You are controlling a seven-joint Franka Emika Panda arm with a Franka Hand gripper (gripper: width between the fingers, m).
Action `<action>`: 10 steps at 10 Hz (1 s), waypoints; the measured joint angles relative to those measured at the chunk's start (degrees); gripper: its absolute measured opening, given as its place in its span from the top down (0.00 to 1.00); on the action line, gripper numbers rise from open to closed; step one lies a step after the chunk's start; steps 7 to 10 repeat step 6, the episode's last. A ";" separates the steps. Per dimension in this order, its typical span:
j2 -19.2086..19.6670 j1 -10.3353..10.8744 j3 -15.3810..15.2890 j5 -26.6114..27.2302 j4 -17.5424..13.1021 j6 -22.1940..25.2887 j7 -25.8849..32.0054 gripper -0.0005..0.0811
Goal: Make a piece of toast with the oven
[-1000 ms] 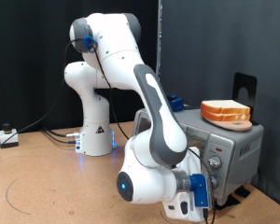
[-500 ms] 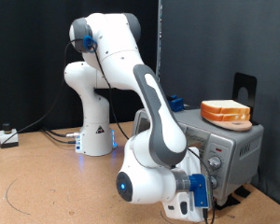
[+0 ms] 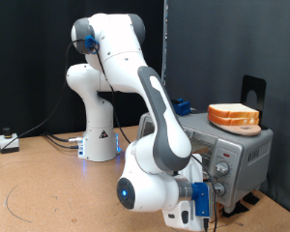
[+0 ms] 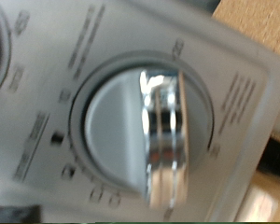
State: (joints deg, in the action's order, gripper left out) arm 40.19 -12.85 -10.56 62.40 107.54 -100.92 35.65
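The silver-grey oven (image 3: 244, 153) stands at the exterior view's right, and its knob panel faces the camera. A thick pile of bread slices (image 3: 234, 116) with orange-brown crust lies on its top. The single piece of toast is not in view. My gripper (image 3: 207, 197) is low in front of the knob panel, right by the lower knobs (image 3: 220, 170), and the hand hides its fingers. The wrist view is filled by one round grey knob with a chrome grip bar (image 4: 159, 131) on the oven panel (image 4: 224, 56). A dark fingertip shows at the bottom left corner there.
The robot base (image 3: 99, 143) stands on the wooden table (image 3: 48, 188) at the exterior view's middle left. Cables and a small box (image 3: 5, 142) lie at the far left. A black bracket (image 3: 253, 92) rises behind the oven. A dark curtain backs the scene.
The hand has shifted slightly towards the exterior view's left and down, a little away from the knob panel. The oven and the bread pile have not moved.
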 joint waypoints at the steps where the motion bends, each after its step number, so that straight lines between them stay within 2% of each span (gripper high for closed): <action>1: -0.11 -0.38 0.39 -0.34 -0.02 0.76 -0.32 0.16; 2: -0.65 -0.90 1.01 -0.37 -0.04 1.03 -0.87 0.16; 3: -1.58 -1.54 1.72 -0.43 -0.11 1.43 -2.00 0.04; 4: -2.28 -2.18 2.34 -0.80 -0.50 2.38 -3.90 0.04; 6: -2.96 -3.45 4.06 -4.06 -2.77 7.30 -8.93 0.01; 10: -2.96 -3.45 4.06 -4.06 -2.77 7.30 -8.93 0.01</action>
